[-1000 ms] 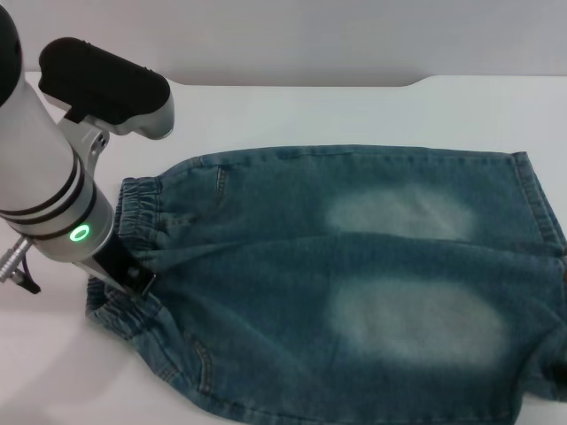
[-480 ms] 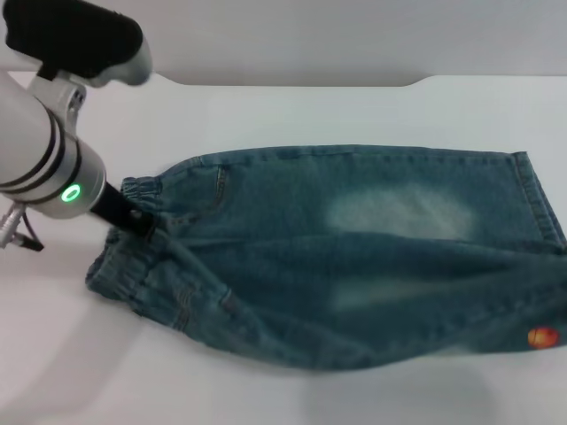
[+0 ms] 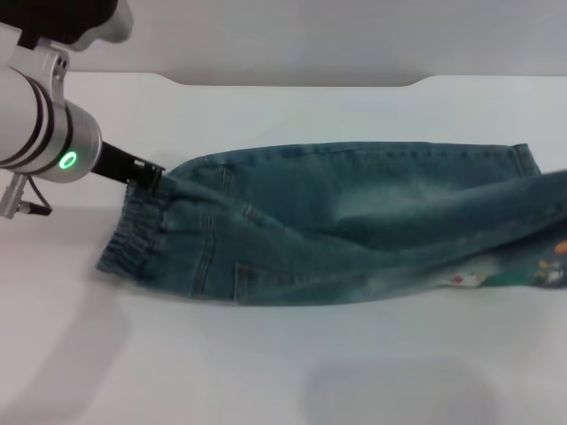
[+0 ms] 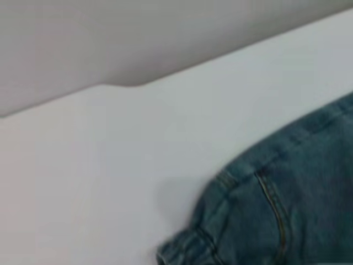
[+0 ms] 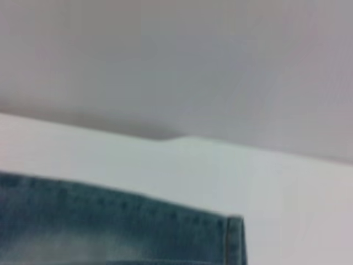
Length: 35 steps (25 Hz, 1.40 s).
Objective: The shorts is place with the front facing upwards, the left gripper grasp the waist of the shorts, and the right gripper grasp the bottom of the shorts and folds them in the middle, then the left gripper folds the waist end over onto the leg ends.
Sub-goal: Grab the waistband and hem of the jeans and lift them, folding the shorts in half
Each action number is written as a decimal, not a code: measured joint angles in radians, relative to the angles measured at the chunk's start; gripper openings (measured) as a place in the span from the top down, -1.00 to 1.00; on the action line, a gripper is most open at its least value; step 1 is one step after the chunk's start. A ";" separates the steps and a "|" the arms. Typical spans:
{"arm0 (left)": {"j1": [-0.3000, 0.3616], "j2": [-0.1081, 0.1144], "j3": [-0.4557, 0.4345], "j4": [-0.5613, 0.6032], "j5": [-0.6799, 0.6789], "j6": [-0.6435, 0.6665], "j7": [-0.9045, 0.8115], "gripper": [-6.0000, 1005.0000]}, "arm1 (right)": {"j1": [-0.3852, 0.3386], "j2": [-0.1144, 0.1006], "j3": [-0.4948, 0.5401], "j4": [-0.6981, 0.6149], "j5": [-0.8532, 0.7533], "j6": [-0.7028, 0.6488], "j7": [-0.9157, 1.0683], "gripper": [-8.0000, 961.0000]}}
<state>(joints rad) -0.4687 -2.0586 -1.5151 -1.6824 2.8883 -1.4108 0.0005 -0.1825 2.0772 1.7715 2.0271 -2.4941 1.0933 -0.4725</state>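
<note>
Shorts: blue denim shorts [image 3: 337, 226] being folded lengthwise on the white table [image 3: 266, 372], a back pocket facing up, stretching away from the left claw's tips.
Waist: puckered elastic waistband [image 3: 133, 232] bunched right at those tips, one corner lifted.
Left gripper: black forked claw [image 3: 152, 177] on a silver arm with a green ring light, fingers clamped on the waistband's upper corner.
Hems: stitched leg hems [image 5: 234, 240] at the end far from the claw, a printed patch [image 3: 545, 266] showing beneath.
Right gripper: out of sight in all views.
</note>
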 joint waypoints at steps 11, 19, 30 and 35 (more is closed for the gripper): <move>0.061 -0.001 0.005 0.021 -0.005 0.241 0.003 0.95 | -0.070 0.003 -0.073 -0.060 -0.004 -0.345 -0.047 0.75; 0.082 -0.005 0.029 0.102 -0.008 0.416 -0.001 0.95 | -0.069 0.001 -0.134 -0.193 -0.005 -0.567 -0.079 0.71; 0.074 -0.005 0.070 0.187 -0.035 0.559 0.001 0.95 | -0.031 -0.001 -0.194 -0.375 -0.008 -0.852 -0.101 0.67; 0.090 -0.006 0.123 0.279 -0.043 0.767 -0.002 0.96 | 0.006 -0.004 -0.220 -0.541 -0.012 -1.116 -0.102 0.64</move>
<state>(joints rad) -0.3792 -2.0642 -1.3920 -1.4036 2.8455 -0.6437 -0.0012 -0.1763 2.0730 1.5513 1.4865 -2.5062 -0.0228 -0.5742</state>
